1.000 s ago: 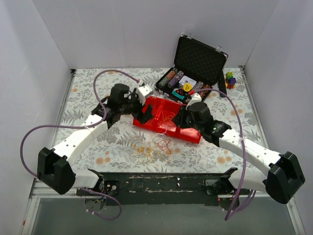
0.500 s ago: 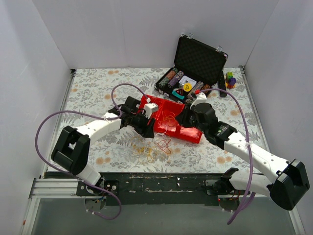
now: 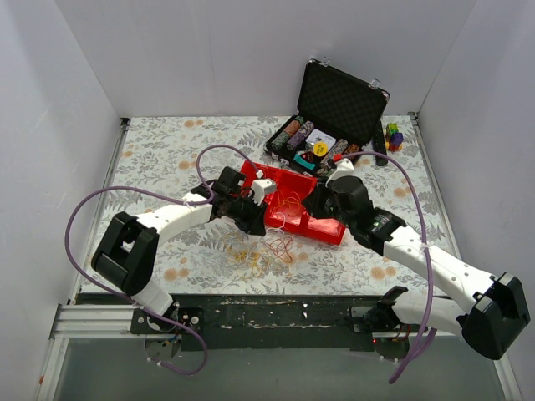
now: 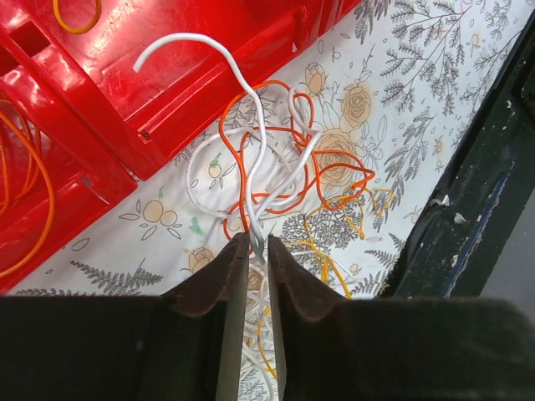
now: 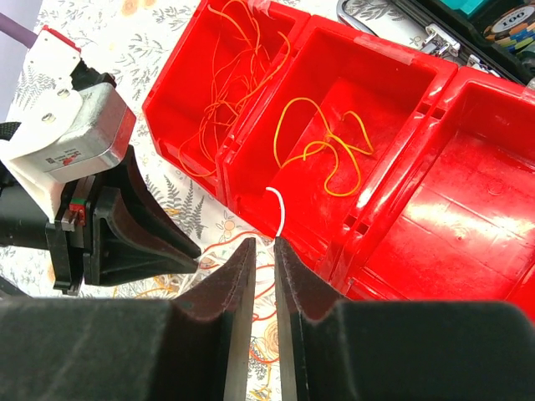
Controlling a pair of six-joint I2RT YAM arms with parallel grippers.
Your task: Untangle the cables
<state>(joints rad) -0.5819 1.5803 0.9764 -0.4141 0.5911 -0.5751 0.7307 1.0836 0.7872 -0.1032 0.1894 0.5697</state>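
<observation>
Cables [image 4: 288,180] in orange, white and yellow lie tangled on the flowered table [image 4: 401,75], just beside the red tray [image 4: 167,92]. The left gripper [image 4: 257,244] is pinched on a white strand [image 4: 251,109] that arches toward the tray. Over the tray, the right gripper [image 5: 263,244] has its fingers drawn to a slit. Whether they catch the white end there, I can't tell.

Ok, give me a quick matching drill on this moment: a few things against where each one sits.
Things: 1 white cable; 2 yellow cable; 3 black case; 4 orange bundle.
Places: A open, beyond the red tray; B tray's middle compartment; C between the fingers of the left gripper; D tray's end compartment nearest the left gripper.
Pairs: 1-C, 2-B, 3-A, 4-D.
</observation>
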